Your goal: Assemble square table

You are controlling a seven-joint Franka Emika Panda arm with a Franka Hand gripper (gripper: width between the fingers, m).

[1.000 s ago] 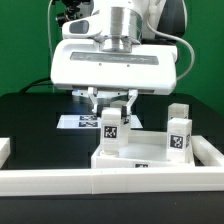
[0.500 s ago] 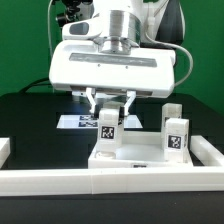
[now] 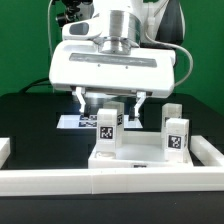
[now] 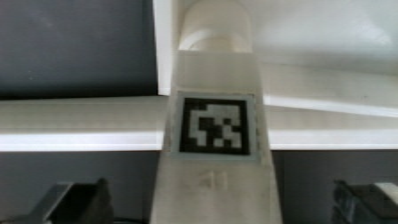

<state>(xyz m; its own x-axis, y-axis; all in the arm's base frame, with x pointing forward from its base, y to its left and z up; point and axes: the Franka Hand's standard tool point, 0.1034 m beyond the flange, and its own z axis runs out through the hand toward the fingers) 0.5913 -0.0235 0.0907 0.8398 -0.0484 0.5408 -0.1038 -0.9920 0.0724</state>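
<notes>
The white square tabletop (image 3: pixel 150 158) lies underside up against the border wall. Two white legs (image 3: pixel 107 130) with tags stand upright on its corners at the exterior view's left. Two more legs (image 3: pixel 178 136) stand at the right, one behind the other. My gripper (image 3: pixel 110 104) hangs straight above a left leg, open, its fingers (image 3: pixel 81 101) spread wide and clear of the leg on both sides. In the wrist view the leg (image 4: pixel 217 120) runs down the middle between the dark fingertips (image 4: pixel 75 202), with gaps on both sides of my gripper (image 4: pixel 222 205).
The long white L-shaped border wall (image 3: pixel 100 182) runs along the front and up the right side. The marker board (image 3: pixel 72 122) lies flat on the black table behind the left legs. A short white block (image 3: pixel 4 150) sits at the left edge.
My fingers were shut on a left leg and have opened wide, letting go of it. The leg stays upright on the tabletop. The arm has hardly moved.
</notes>
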